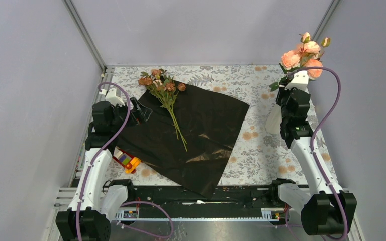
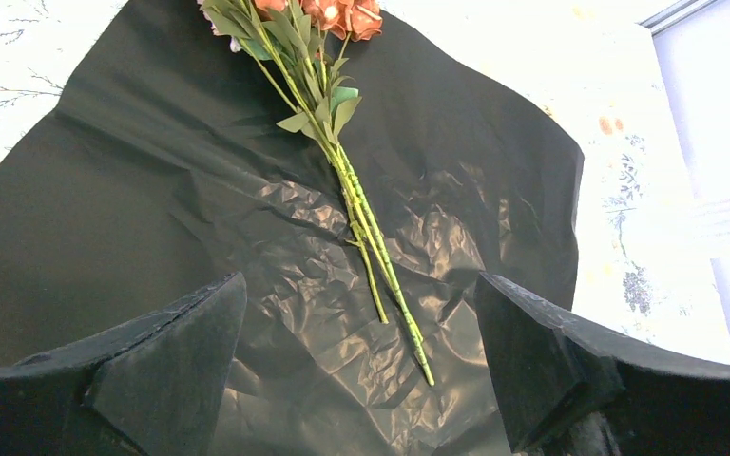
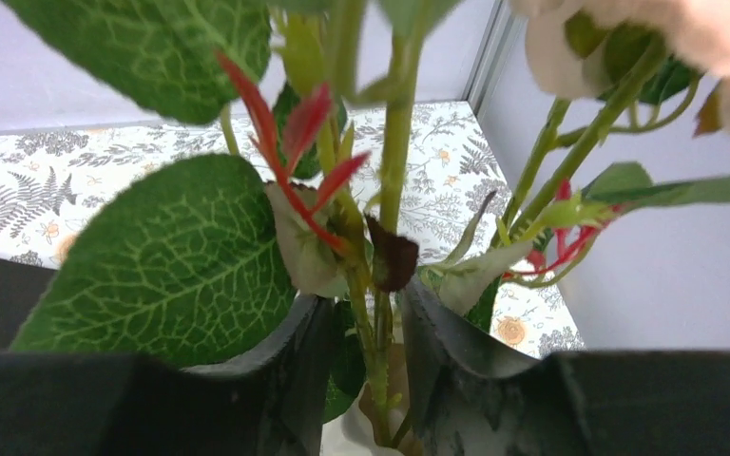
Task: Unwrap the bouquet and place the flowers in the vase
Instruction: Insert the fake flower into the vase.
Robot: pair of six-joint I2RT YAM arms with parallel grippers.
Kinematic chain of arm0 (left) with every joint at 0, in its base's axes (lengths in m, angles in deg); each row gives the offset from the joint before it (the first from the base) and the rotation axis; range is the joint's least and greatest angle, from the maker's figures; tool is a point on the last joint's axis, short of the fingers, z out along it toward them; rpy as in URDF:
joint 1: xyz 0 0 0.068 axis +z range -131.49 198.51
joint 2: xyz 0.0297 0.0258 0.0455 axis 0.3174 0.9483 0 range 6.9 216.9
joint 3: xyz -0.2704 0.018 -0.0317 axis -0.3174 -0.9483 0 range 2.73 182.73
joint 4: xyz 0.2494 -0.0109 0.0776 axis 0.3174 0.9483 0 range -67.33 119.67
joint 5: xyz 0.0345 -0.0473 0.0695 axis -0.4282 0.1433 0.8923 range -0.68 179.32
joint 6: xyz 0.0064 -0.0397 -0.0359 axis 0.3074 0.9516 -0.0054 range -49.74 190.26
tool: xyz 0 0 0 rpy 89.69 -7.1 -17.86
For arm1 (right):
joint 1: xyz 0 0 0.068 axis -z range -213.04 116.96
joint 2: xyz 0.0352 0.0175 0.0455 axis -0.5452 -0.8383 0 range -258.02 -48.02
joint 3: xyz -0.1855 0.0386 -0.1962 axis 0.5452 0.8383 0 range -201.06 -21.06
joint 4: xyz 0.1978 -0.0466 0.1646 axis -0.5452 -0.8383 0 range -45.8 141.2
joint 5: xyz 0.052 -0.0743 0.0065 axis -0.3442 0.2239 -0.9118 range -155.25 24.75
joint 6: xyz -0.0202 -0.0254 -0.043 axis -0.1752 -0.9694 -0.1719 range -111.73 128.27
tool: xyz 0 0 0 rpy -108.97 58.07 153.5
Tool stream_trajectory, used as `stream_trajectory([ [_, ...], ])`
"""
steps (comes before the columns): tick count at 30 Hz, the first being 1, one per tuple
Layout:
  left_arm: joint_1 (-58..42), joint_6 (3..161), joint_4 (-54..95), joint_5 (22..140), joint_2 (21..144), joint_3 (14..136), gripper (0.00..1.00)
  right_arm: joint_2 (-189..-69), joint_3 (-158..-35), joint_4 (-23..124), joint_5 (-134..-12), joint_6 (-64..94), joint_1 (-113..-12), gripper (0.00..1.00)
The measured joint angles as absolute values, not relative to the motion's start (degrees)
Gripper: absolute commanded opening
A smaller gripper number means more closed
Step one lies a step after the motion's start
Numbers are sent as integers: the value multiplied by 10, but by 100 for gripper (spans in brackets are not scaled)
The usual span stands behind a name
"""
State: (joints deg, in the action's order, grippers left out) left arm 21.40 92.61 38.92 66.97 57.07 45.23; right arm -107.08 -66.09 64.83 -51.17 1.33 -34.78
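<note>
The bouquet is unwrapped: its black wrapping paper (image 1: 208, 125) (image 2: 152, 190) lies flat on the table. A bunch of dried brownish flowers (image 1: 162, 84) (image 2: 337, 14) rests on it, green stems (image 2: 373, 237) pointing toward me. My left gripper (image 1: 141, 111) (image 2: 361, 285) hangs open over the paper's left side, with nothing between its fingers. At the far right, peach-pink roses (image 1: 302, 54) stand upright with their stems (image 3: 380, 323) going down into the white vase (image 1: 273, 120) (image 3: 347, 445). My right gripper (image 1: 292, 86) (image 3: 361, 309) straddles those stems, its jaws slightly apart with gaps on both sides.
A colourful toy-block car (image 1: 126, 161) sits by the paper's near left edge, beside the left arm. The floral tablecloth (image 1: 261, 150) covers the table. Grey walls and metal frame posts (image 1: 85, 35) close in the back and sides.
</note>
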Motion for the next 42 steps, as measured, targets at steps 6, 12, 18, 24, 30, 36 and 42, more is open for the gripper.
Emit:
stream_trajectory([
  [6,214,927,389,667,571,452,97,-1048,-644,634,-513,24,-348,53],
  [12,214,927,389,664,570,452,97,-1011,-642,624,-515,34,-348,72],
  [18,214,931,386,663,564,446,97,-976,-642,596,-525,56,-347,76],
  [24,205,987,358,659,565,422,94,-931,-642,552,-555,105,-347,77],
  [30,143,1084,298,676,605,381,88,-868,-643,509,-584,176,-348,70],
  [36,73,1148,225,718,697,381,69,-835,-643,456,-610,238,-357,65],
  [42,58,1182,162,763,814,385,56,-827,-635,424,-619,277,-407,64],
])
